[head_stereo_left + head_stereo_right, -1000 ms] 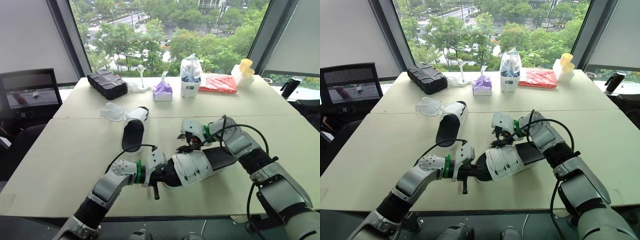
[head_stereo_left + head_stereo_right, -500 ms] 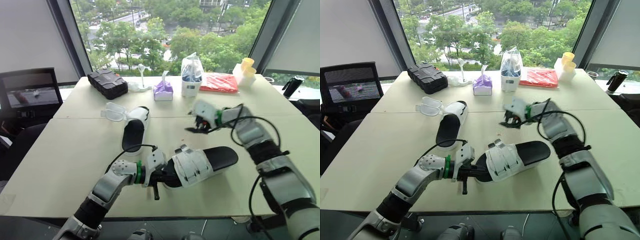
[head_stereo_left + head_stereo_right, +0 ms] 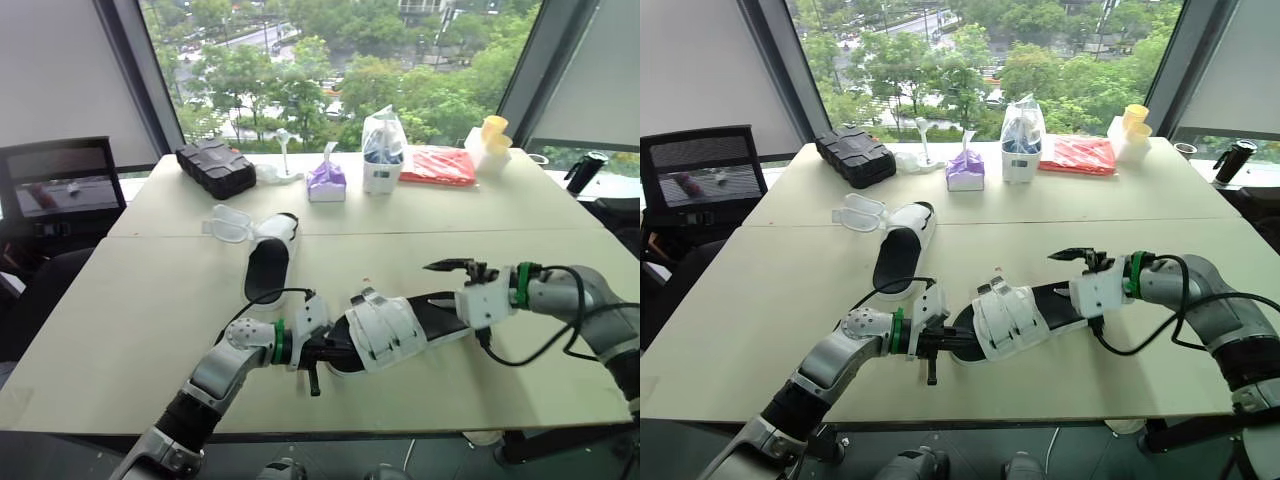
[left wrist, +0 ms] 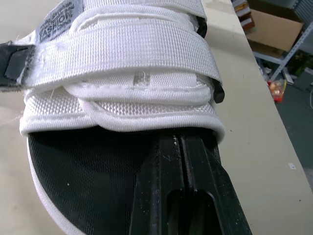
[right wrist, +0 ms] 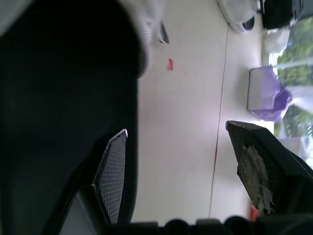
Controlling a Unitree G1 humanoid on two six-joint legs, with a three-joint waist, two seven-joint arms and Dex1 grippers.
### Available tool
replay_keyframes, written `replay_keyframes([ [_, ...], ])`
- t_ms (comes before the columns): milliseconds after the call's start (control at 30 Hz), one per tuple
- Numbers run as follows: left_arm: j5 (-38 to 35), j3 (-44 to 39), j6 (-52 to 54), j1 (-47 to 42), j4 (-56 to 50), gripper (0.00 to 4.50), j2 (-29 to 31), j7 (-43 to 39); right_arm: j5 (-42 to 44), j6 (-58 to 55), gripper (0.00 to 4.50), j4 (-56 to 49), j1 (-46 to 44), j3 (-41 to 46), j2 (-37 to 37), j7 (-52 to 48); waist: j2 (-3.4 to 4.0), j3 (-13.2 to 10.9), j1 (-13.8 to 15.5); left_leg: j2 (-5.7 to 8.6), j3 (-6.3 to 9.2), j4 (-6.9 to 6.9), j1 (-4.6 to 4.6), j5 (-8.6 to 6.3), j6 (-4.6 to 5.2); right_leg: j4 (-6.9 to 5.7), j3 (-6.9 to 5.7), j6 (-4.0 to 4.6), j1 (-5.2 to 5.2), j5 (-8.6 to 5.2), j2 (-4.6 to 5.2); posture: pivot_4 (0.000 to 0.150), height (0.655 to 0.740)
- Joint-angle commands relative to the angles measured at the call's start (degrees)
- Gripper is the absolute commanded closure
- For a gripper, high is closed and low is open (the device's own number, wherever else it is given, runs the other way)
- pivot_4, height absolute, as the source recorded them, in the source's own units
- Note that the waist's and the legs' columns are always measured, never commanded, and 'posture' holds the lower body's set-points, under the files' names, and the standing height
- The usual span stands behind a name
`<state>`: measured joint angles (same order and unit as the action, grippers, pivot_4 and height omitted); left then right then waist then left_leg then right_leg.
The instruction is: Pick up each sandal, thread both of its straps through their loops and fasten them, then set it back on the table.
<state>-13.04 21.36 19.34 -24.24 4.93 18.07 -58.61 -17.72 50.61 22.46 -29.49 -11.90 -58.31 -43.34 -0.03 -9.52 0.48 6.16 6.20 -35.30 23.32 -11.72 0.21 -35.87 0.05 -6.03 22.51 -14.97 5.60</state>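
On the bench [image 3: 150,300] the near sandal [image 3: 400,325] lies flat, toe toward the robot, and the far sandal [image 3: 268,262] lies well behind it with what appear to be its straps spread open to one side, so that one is judged not yet done. Left claw [image 3: 318,352] is shut on nothing at the near sandal's toe edge; right claw [image 3: 455,285] stands wide open at the heel, one finger over the footbed, gripping nothing. Main risk: a lift from the toe grip alone leaves the long sole unsupported, so it could sag, pivot or slip out. Second risk: the right claw's lower finger is close to the heel and could push the sandal and twist it under the left claw. Lesser risk: one strap end [image 3: 365,297] stands up from the upper; if not pressed down it may peel loose.
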Motion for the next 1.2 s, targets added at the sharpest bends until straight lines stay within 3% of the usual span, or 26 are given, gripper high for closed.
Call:
replay_keyframes([
  [33,2.04,0.36,-0.57,0.03,3.07,4.5,0.56,0.45,-0.9,8.91,1.01,1.21,-0.74,1.08,-0.91,3.23,0.0,0.0,-0.13,0.0,0.0,0.0,-0.03,0.0,0.0,-0.01,0.0,0.03,-0.01,0.01,0.0,0.15,0.74],
  [400,-0.51,-4.52,0.82,-0.28,0.7,4.5,1.36,3.47,-11.12,21.66,1.01,7.57,-9.75,-4.02,8.1,11.07,-0.04,-0.02,0.08,-0.03,0.05,0.0,-0.03,0.13,0.11,-0.14,0.09,0.05,0.09,0.02,-0.05,0.15,0.74],
  [800,-10.37,-18.1,13.64,2.55,-13.73,4.5,10.96,5.31,-28.14,35.05,1.01,16.57,-18.03,-7.81,13.99,23.97,-0.09,-0.39,-1.12,-0.01,0.07,0.39,0.11,0.28,-0.15,-0.34,0.25,-0.07,0.58,0.1,-0.27,0.15,0.74],
  [900,-10.87,-19.2,14.21,3.63,-15.01,4.5,12.15,5.92,-31.08,36.9,1.87,16.88,-18.97,-8.15,14.18,26.64,-0.08,-0.4,-1.19,-0.01,0.06,0.39,0.11,0.3,-0.18,-0.34,0.32,-0.07,0.59,0.1,-0.32,0.15,0.74],
  [1067,-12.0,-21.11,14.58,4.32,-15.22,4.5,12.38,7.69,-34.71,39.39,4.35,17.24,-19.75,-8.91,14.1,30.14,-0.08,-0.43,-1.19,-0.05,0.05,0.35,0.1,0.36,-0.27,-0.43,0.42,0.07,0.62,0.03,-0.4,0.15,0.74],
  [1200,-11.62,-21.34,13.71,4.2,-14.42,4.5,12.29,8.64,-35.9,37.45,4.44,19.34,-20.91,-9.44,13.65,32.63,-0.08,-0.43,-1.23,-0.05,0.02,0.33,0.08,0.37,-0.29,-0.46,0.48,0.08,0.64,0.03,-0.42,0.15,0.74],
])
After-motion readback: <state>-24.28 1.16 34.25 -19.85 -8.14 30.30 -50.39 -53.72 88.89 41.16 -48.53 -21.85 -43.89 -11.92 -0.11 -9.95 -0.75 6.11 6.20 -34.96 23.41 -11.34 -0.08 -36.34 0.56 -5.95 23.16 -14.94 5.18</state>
